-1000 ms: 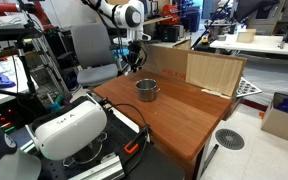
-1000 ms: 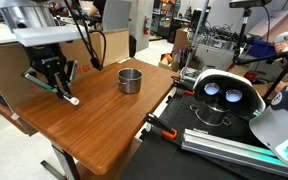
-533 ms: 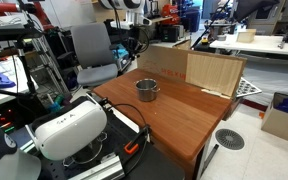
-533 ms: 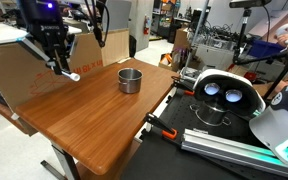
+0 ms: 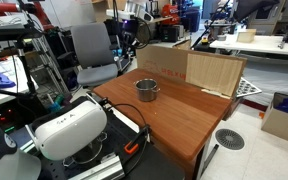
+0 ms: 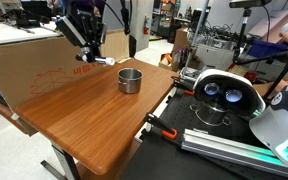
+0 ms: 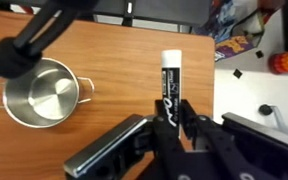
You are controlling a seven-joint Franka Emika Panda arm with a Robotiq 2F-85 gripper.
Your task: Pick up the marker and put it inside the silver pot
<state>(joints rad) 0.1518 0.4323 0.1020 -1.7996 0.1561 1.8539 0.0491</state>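
Gripper (image 7: 174,120), clamping the marker (image 7: 170,75), has lifted clear and swung toward the silver pot (image 6: 130,81), now below and beside it.

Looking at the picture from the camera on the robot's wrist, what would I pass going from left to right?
silver pot → marker → rainbow-coloured object at the right edge
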